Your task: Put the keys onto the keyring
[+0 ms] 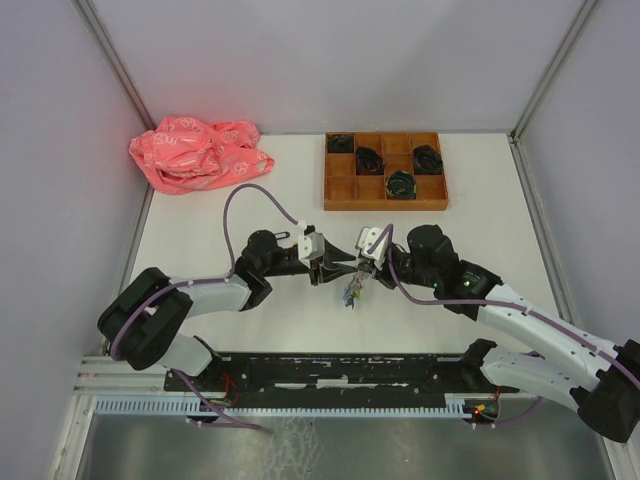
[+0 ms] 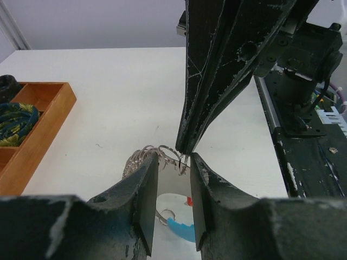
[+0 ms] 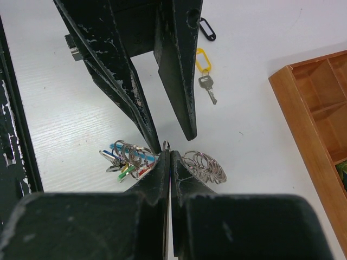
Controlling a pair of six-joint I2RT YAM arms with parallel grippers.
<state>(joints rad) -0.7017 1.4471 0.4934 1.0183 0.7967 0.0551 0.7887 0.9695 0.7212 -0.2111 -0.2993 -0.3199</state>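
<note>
The keyring (image 1: 351,290) hangs low between both grippers at mid-table, with its silver rings (image 3: 203,165) bunched on one side and its coloured tags (image 3: 127,161) on the other. My right gripper (image 3: 169,151) is shut on one thin ring of it. My left gripper (image 2: 174,158) faces it, open, with a fingertip on each side of that ring. A light-blue tag (image 2: 181,227) shows below the left jaws. One key with a yellow tag (image 3: 205,67) lies loose on the table beyond the left fingers (image 3: 181,81).
A wooden compartment tray (image 1: 385,205) holding black coiled bundles stands at the back. A crumpled pink bag (image 1: 200,152) lies at the back left. A black tag (image 3: 206,28) lies on the table past the yellow-tagged key.
</note>
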